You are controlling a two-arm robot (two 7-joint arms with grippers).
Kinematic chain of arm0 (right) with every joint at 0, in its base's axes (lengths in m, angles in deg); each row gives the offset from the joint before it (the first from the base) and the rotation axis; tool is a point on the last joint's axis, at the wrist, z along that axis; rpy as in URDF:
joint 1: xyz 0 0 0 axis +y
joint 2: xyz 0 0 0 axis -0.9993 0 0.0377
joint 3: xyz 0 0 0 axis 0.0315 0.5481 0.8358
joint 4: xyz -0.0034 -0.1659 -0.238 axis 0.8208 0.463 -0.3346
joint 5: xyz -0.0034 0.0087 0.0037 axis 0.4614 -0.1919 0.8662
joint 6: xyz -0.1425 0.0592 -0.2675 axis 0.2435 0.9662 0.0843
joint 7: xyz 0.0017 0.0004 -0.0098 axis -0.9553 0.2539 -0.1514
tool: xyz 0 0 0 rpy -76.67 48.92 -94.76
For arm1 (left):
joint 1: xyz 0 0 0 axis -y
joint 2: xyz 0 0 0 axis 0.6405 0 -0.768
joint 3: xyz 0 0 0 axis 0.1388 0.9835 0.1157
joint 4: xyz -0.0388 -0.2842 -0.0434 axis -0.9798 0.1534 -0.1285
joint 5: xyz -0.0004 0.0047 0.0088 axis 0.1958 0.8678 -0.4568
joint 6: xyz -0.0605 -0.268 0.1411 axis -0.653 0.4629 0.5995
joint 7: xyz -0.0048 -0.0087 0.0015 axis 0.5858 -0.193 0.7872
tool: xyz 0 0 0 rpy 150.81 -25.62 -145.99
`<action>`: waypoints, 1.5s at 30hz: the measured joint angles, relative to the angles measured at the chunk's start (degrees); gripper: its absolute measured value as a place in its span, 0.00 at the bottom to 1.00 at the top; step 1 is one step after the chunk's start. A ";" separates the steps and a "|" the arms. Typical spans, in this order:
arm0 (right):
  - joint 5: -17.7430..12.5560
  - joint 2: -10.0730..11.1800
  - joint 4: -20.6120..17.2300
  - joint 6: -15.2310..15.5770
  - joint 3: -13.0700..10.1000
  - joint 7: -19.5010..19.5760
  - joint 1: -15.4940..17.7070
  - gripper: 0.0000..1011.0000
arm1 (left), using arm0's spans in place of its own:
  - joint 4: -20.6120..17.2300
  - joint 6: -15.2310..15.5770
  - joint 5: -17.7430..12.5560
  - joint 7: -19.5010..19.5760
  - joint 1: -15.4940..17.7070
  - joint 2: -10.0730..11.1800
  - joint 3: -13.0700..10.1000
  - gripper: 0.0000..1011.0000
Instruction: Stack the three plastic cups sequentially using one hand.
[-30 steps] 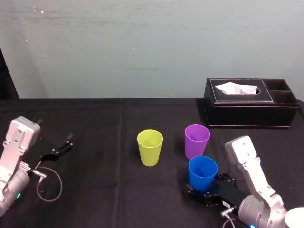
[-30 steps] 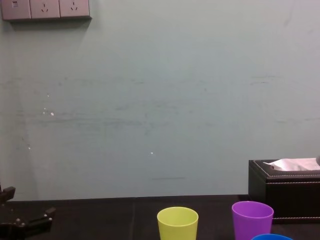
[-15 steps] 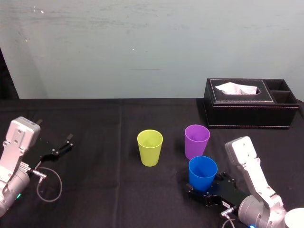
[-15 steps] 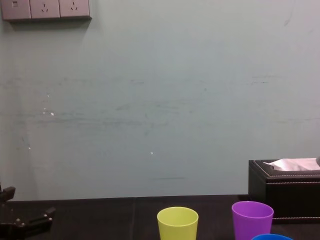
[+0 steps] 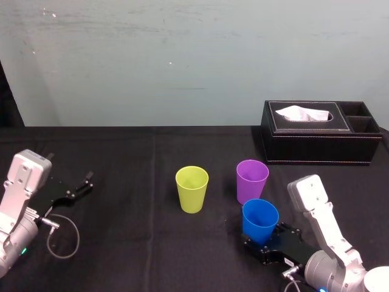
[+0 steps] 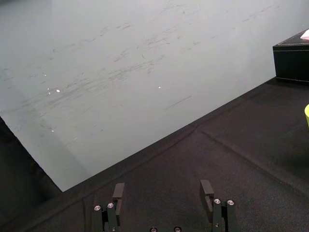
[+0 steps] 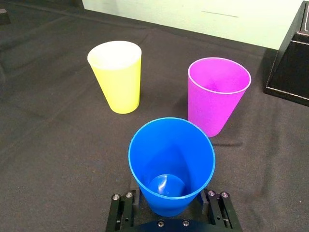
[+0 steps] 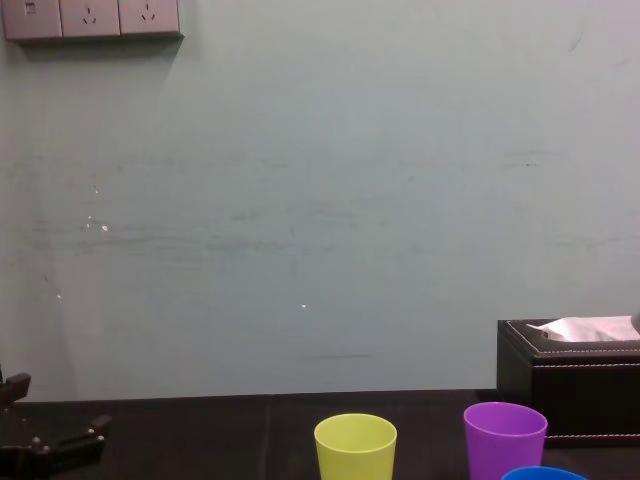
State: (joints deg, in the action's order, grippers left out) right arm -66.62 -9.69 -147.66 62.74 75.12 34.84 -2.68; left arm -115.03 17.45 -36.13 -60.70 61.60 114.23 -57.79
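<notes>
The right gripper (image 7: 169, 215) is pinching the blue cup (image 7: 171, 164) low by its base. The purple cup (image 7: 218, 94) is standing just ahead and the yellow-green cup (image 7: 117, 75) farther left. It's needing a straight lift, clearing that rim. The left gripper (image 6: 163, 187) is idling, spread.

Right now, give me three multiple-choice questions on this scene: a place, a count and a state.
1. Which cup is nearest the tissue box? A purple cup B yellow-green cup C blue cup
2. How many cups? A two B three C four
3. The right end effector is: A empty B shut on the purple cup C shut on the blue cup
Answers: A, the purple cup stands before the box; B, three colours show; C, it grips the blue cup at near right; the left end effector rests open at far left.
</notes>
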 joint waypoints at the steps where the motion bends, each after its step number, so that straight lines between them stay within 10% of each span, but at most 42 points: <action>1: 0.00 0.00 -0.01 0.01 0.00 0.00 0.00 0.67 | 0.00 0.00 0.00 0.00 0.00 0.00 0.00 0.99; 19: 2.19 0.34 -3.61 3.32 -0.09 -2.12 -1.98 0.67 | 0.00 0.00 0.00 0.00 0.00 0.00 0.00 0.99; 30: 0.99 -2.26 -2.81 13.12 0.92 -7.49 -12.13 0.67 | 0.00 0.00 0.00 0.00 0.00 0.00 0.00 0.99; 45: 4.04 -6.33 1.96 15.01 5.40 -10.03 -22.98 0.67 | 0.00 0.00 0.00 0.00 0.00 0.00 0.00 0.99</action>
State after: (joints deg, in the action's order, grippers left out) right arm -62.58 -16.03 -145.70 77.75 80.52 24.80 -25.67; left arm -115.03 17.45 -36.13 -60.70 61.60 114.23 -57.79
